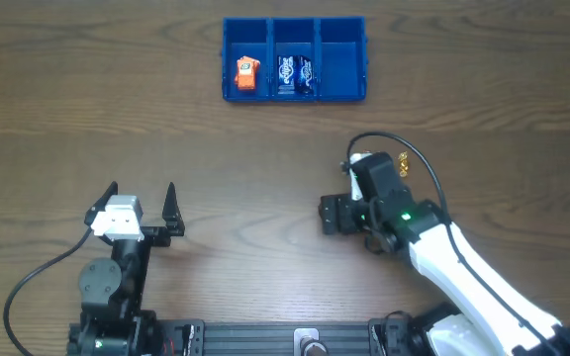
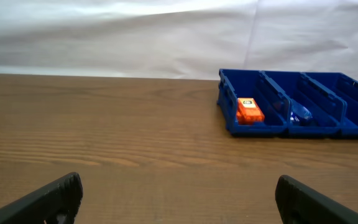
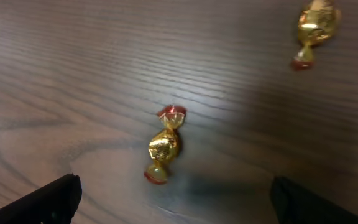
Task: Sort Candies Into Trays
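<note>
The right gripper [image 3: 176, 198] hovers, fingers apart, over a gold candy [image 3: 163, 148] on the table [image 3: 73, 62]. Centre the wrapped body between the fingers, descend to the wood, then close. The tray [image 1: 295, 96] lies at 11 o'clock; the left gripper [image 1: 142, 198], fingers apart, rests at 9 o'clock.
</note>
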Robot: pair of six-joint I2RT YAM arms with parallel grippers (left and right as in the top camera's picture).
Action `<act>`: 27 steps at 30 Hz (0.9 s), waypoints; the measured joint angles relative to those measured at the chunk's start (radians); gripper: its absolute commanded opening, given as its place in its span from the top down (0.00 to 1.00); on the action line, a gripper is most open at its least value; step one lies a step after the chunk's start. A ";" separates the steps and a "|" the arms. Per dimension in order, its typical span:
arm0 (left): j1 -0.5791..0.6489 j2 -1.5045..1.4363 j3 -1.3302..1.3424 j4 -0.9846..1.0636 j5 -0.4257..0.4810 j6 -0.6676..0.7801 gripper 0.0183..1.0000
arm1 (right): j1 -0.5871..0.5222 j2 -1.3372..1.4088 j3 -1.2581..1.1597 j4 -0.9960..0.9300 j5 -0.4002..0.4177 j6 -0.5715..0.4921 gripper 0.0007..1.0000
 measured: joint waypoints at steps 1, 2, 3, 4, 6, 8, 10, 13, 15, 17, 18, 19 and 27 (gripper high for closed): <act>0.000 0.000 0.000 0.000 0.000 0.000 0.00 | 0.008 0.015 0.007 0.002 -0.001 0.003 0.00; 0.000 0.000 0.000 0.000 0.000 0.000 0.00 | 0.021 0.036 0.019 0.000 0.000 0.008 0.00; 0.000 0.000 0.000 0.000 0.000 0.000 0.00 | 0.037 0.062 0.033 -0.003 0.002 0.015 0.00; 0.000 0.000 0.000 0.000 0.000 0.000 0.00 | 0.053 0.085 0.044 -0.005 0.006 0.022 0.00; 0.000 0.000 0.000 0.000 0.000 0.000 0.00 | 0.074 0.126 0.066 -0.018 0.017 0.039 0.00; 0.000 0.000 0.000 0.000 0.000 0.000 0.00 | 0.081 0.167 0.088 -0.022 0.029 0.049 0.00; 0.000 0.000 0.000 0.000 0.000 0.000 0.00 | 0.086 0.214 0.112 -0.026 0.047 0.066 0.00; 0.000 0.000 0.000 0.000 0.000 0.000 0.00 | 0.102 0.266 0.134 -0.029 0.086 0.105 0.00; 0.000 0.000 0.000 0.000 0.000 0.000 0.00 | 0.107 0.277 0.139 -0.031 0.101 0.126 0.00; 0.000 0.000 0.000 0.000 0.000 0.000 0.00 | 0.108 0.288 0.144 -0.033 0.113 0.148 0.00; 0.000 0.000 0.000 0.000 0.000 0.000 0.00 | 0.110 0.291 0.145 -0.039 0.122 0.161 0.00; 0.000 0.000 0.000 0.000 0.000 0.000 0.00 | 0.114 0.297 0.146 -0.046 0.131 0.171 0.00; 0.000 0.000 0.000 0.000 0.000 0.000 0.00 | 0.154 0.325 0.146 -0.056 0.173 0.215 0.07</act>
